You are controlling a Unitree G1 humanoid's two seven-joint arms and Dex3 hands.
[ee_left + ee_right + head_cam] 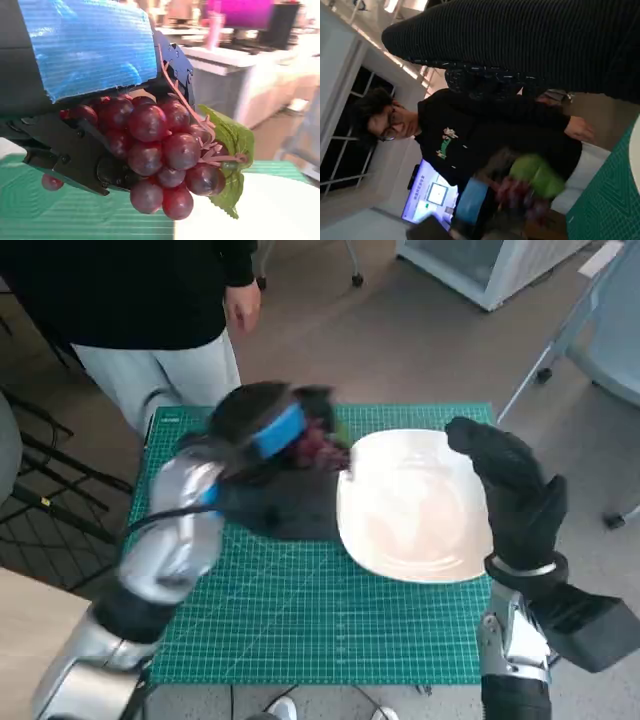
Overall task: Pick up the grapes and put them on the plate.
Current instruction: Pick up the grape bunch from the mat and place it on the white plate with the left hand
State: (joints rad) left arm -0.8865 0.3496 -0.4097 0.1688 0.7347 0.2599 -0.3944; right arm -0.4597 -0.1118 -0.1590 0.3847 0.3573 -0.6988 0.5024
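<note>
Grapes (160, 155) with green leaf (230, 150) gripped in left hand (262, 435), raised at plate's (415, 505) 9 o'clock edge; right hand (515, 490) at 3 o'clock rim, fingers spread, holding nothing; green mat (300, 620) beneath

Floor: grey-brown floor (420, 330) is seen round the table.
Table cover: green gridded mat (300, 620).
Furniture: wheeled chair legs (310, 265); white cabinet (490, 265).
Screen: lit monitor (432, 197).
Person: dark top (120, 285), standing behind.
</note>
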